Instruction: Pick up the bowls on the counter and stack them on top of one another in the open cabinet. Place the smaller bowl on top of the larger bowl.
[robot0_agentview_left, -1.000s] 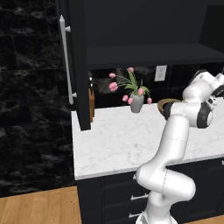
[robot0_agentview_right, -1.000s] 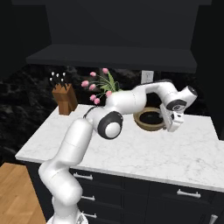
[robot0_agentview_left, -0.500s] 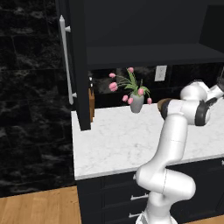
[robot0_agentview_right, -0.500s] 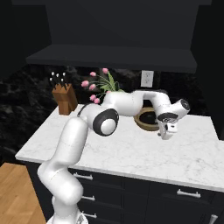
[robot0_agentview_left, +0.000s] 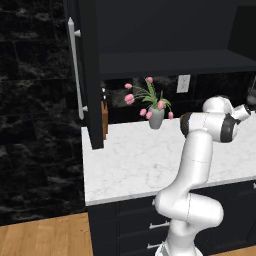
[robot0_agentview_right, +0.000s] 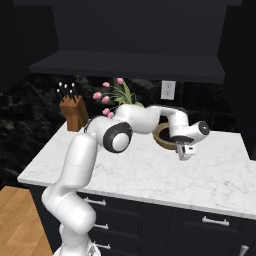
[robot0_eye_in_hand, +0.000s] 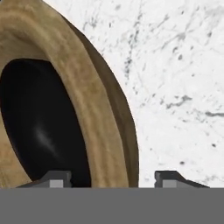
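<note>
Bowls (robot0_eye_in_hand: 57, 131) are sitting nested, black inside tan. Gripper (robot0_eye_in_hand: 113, 178), jaws apart, is straddling the tan rim; it should be lowering squarely before closing.

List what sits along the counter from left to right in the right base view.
knife block → vase of pink tulips → larger bowl → gripper

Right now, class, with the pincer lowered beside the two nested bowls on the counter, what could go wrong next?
1. The pincer straddles the wide tan wooden bowl's thick rim; a shallow grip might slip.
2. The small glossy black bowl sits inside it and could slide if tilted.
3. The grey vase of pink tulips stands close by on the left.
</note>
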